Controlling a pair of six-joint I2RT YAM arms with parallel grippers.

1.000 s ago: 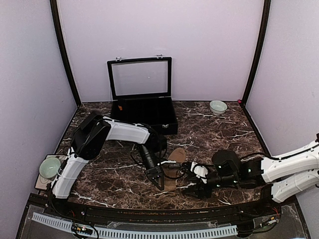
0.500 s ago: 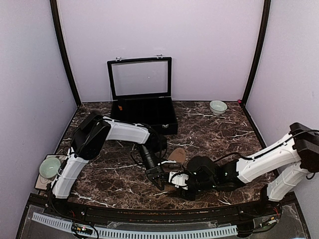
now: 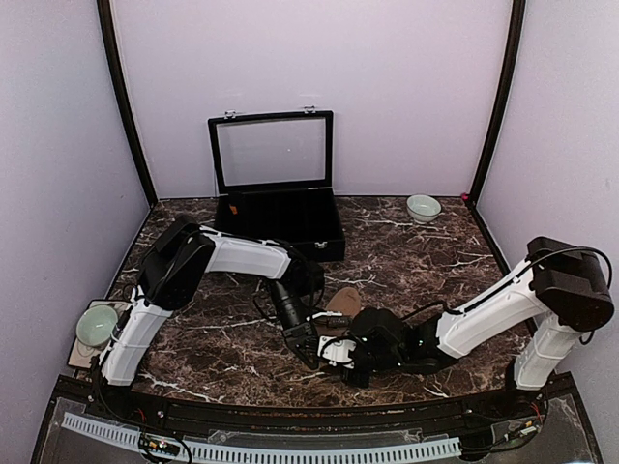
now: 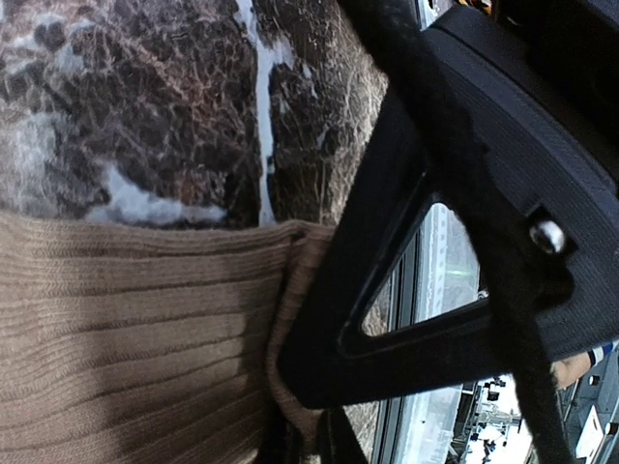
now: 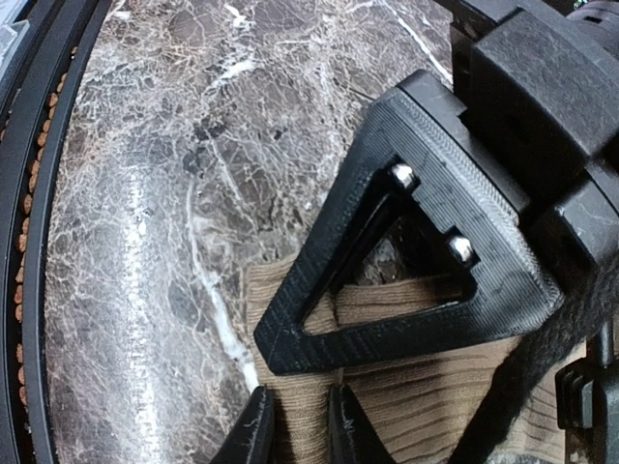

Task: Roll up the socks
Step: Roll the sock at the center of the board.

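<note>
A brown ribbed sock point(image 3: 341, 303) lies flat on the marble table, near the front middle. It fills the lower left of the left wrist view point(image 4: 126, 338) and the bottom of the right wrist view point(image 5: 426, 396). My left gripper point(image 3: 304, 344) is at the sock's near end, and its jaws pinch the sock's edge point(image 4: 302, 447). My right gripper point(image 3: 336, 352) is right beside it, its fingers point(image 5: 253, 430) closed on a fold of the same end. The left gripper's black triangular finger point(image 5: 387, 280) presses on the sock just beyond them.
A black case point(image 3: 280, 230) with its glass lid up stands at the back middle. A small pale bowl point(image 3: 423, 207) sits at the back right. A green bowl point(image 3: 97, 325) rests on a tile at the left edge. The table's front rail point(image 5: 39, 193) is close.
My right arm has swung left along the front of the table to the sock's near end, beside the left gripper. The left arm has hardly moved.
</note>
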